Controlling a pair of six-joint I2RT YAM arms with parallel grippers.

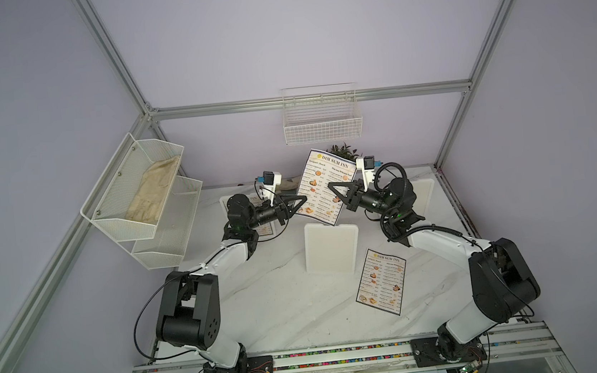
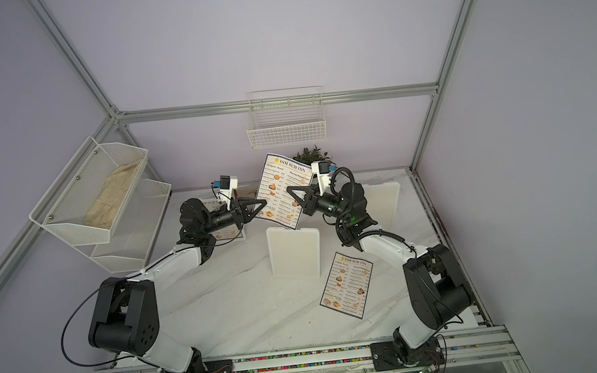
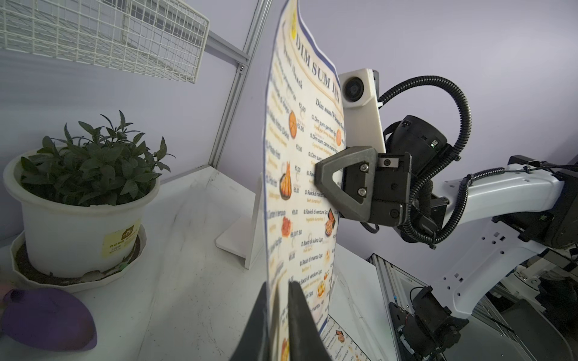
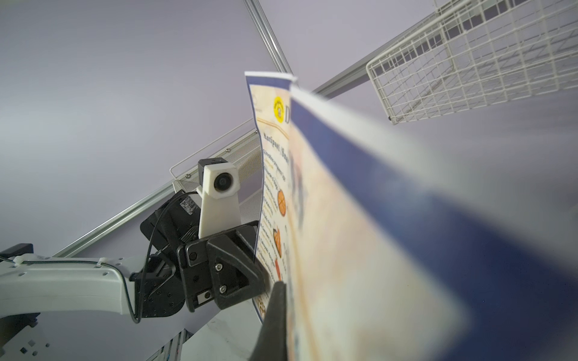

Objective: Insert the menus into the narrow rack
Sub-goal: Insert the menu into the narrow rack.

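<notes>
Currently the right gripper (image 1: 331, 186) clamps the held menu (image 1: 315, 176) upright above the bench's (image 1: 263, 303) rear middle; the left gripper (image 1: 302, 199) narrowly straddles its edge, grip unconfirmed. Secure both before lowering toward the white stand.

Probably a menu (image 1: 266, 230), mostly hidden behind the left arm (image 1: 243, 215).

Upright menu (image 1: 316, 178) below white wire rack (image 1: 323, 129); second menu (image 1: 382, 282) flat.
</notes>
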